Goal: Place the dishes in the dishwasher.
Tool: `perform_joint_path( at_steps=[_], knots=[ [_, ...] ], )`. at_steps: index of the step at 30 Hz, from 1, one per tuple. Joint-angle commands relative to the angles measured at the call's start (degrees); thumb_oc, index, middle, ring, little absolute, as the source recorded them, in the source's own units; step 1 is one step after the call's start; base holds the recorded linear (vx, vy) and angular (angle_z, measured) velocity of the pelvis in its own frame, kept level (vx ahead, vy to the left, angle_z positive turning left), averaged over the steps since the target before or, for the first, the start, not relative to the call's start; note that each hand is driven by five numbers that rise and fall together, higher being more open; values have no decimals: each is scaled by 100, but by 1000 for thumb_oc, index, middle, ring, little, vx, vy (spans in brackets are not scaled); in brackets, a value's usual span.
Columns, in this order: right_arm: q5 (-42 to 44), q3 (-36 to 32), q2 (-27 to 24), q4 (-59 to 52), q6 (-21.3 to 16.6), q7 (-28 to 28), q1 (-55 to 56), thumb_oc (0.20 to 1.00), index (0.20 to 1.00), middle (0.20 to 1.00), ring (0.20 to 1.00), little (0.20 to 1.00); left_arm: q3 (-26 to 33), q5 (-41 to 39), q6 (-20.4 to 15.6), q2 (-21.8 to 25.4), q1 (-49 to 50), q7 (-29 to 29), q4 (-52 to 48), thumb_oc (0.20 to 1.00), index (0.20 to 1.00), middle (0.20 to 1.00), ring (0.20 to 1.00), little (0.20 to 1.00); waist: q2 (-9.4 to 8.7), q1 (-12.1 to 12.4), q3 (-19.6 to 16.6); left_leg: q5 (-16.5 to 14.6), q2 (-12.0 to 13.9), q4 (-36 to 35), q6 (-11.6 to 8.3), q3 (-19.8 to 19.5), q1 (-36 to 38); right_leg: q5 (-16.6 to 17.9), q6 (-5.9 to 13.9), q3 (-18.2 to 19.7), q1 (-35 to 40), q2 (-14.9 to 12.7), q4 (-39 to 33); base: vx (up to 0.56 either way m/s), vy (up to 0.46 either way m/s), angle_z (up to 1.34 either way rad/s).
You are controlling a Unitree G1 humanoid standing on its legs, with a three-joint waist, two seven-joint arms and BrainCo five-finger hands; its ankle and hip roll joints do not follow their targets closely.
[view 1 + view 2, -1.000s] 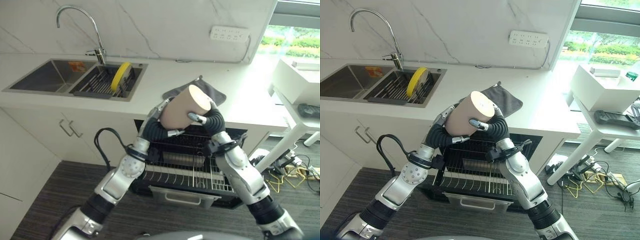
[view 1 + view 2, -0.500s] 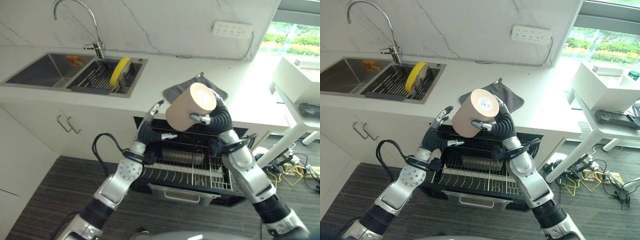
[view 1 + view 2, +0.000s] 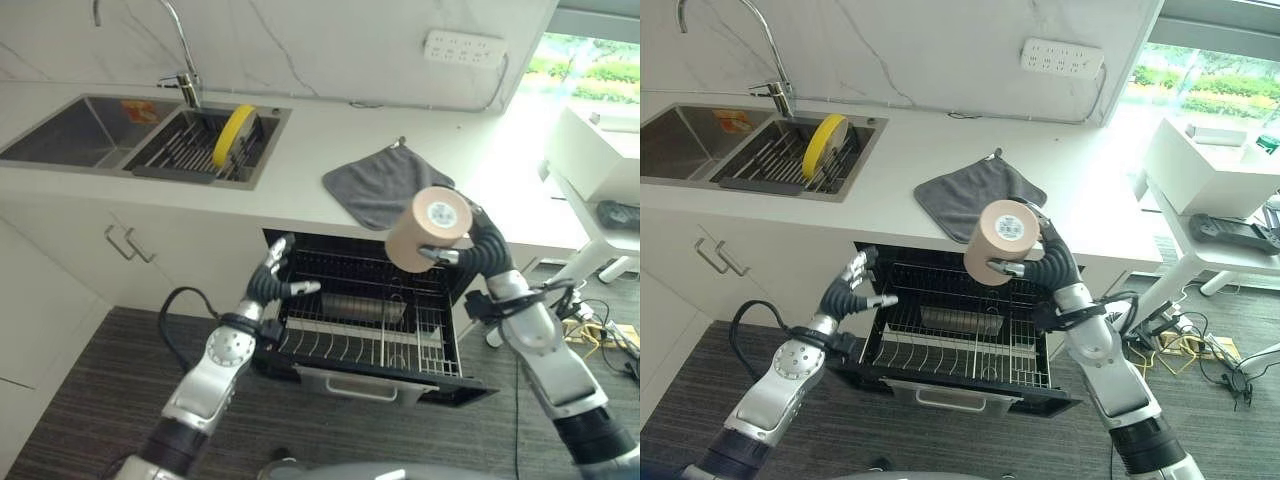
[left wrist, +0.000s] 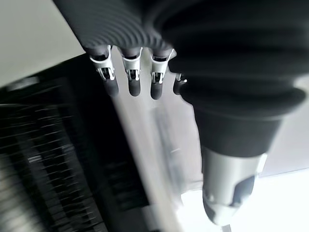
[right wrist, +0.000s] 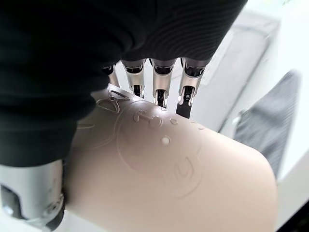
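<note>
Nearest, below the bench edge: left hand [image 3: 272,283] with fingers loosely spread and nothing in them, now off the cup and hanging by the left front corner of the pulled-out dishwasher rack [image 3: 350,345]; a second ago pressed against the cup's side together with the other hand

Just above the rack's right part: tan cup [image 3: 428,228] lying on its side, base toward the head camera, clamped alone in the right hand [image 3: 1050,266], fingers curled round its wall, thumb underneath; carried rightward and lower than a second ago, from over the cloth to over the open dishwasher

Handover judged done, so next likely a lowering of the cup between the rack's wires; rack mostly bare, one dark oblong item at its back

Further back, on the white bench [image 3: 300,160]: grey cloth [image 3: 385,185] spread flat, well apart from the sink [image 3: 60,150]

At the far left: yellow plate [image 3: 236,137] standing upright in the sink's drainer, faucet [image 3: 760,40] behind it, marble wall with a socket strip [image 3: 465,48]; window and a white side table to the right
</note>
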Motion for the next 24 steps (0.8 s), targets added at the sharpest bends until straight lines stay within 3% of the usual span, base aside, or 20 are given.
perform_joint_path(
  at_steps=[1,5,8,14,18,24],
  knots=[
    [122,-237,-305,-402,-156,134,-430,200,200,200,200,200,174,-53,-17,153,-528,-285,-103,1000,1000,1000,1000,1000,186,82,306,-465,348,599,-66,-515,221,-437,-33,635,-287,-103,934,-167,-45,-22],
    [168,-348,-797,-228,-116,140,-844,200,200,200,200,200,126,87,-122,482,-1117,-355,-115,1000,1000,1000,1000,1000,241,-28,789,-641,522,1406,-73,-784,-694,-763,-54,1005,-1314,-251,1984,-214,15,-14],
    [153,-397,-987,-130,-103,130,-949,200,200,200,200,200,174,196,-154,733,-1435,-417,-222,1000,1000,1000,1000,1000,190,-72,1086,-756,569,1842,-49,-865,-1135,-868,-93,1129,-1720,-352,2380,-172,-18,-18],
    [182,-393,-1290,-60,-120,138,-1072,200,200,200,200,200,102,408,-68,1192,-1791,-679,-302,1000,1000,1000,1000,1000,127,-149,1515,-883,635,2376,-6,-959,-1653,-878,-119,1281,-2229,-444,2766,-78,-15,-5],
    [317,-380,-1366,-38,-65,188,-1188,200,200,200,200,200,29,1090,-121,1467,-1952,-763,-290,1000,1000,1000,1000,1000,138,-191,1627,-888,652,2459,-8,-963,-1808,-881,-96,1361,-2398,-457,2830,-18,7,-7],
    [462,-484,-1640,-65,76,254,-1433,200,200,200,200,200,-157,2169,400,2193,-2341,-1905,-362,1000,1000,1000,1000,1000,233,-255,1726,-804,666,2439,-73,-948,-1968,-832,-53,1366,-2554,-463,2801,-28,10,-2]
  ],
)
